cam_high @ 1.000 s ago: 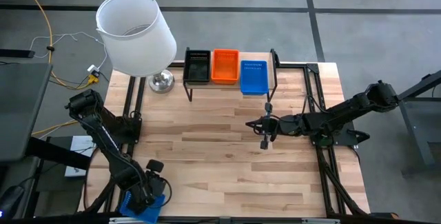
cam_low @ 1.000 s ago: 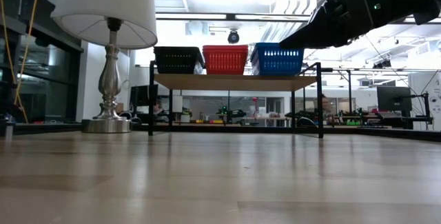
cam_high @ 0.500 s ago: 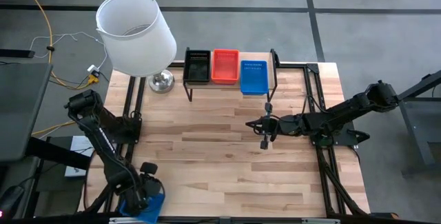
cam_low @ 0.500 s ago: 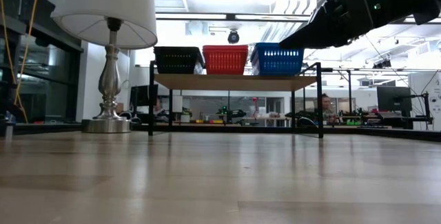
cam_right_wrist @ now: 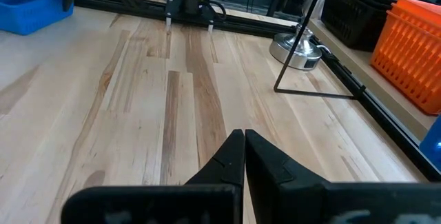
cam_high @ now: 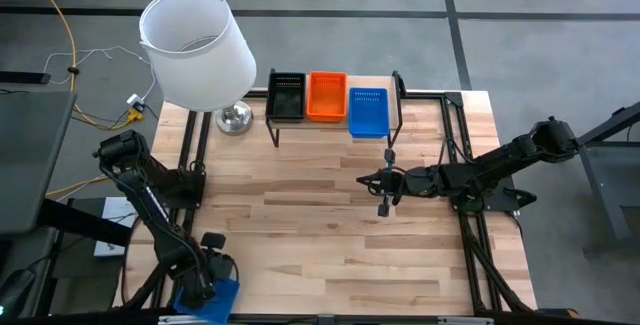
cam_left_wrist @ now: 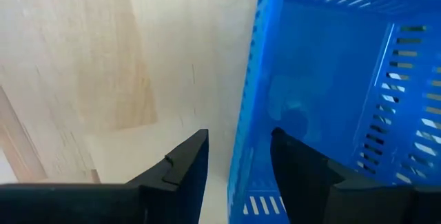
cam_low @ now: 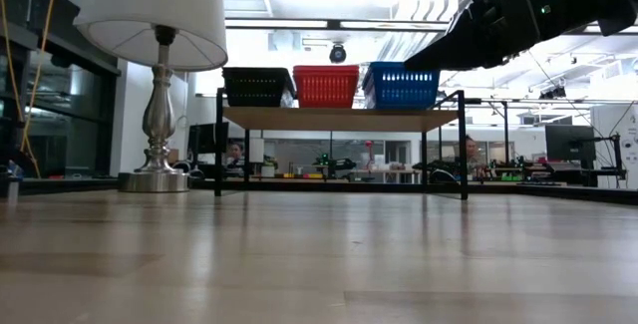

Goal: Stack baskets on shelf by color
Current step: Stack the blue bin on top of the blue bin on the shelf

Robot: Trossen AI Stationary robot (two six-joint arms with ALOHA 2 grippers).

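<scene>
Left end effector (cam_left_wrist: 238, 158) part open astride blue basket (cam_left_wrist: 331, 79) wall at table corner; right end effector (cam_right_wrist: 244, 156) pressed together, mid-table.

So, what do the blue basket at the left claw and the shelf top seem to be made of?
The blue basket looks like moulded plastic, slightly glossy: uniform colour and neat slotted walls. The left claw is open astride its wall. The shelf top looks like light wood with a matte finish, and its thin black legs are probably metal.
</scene>
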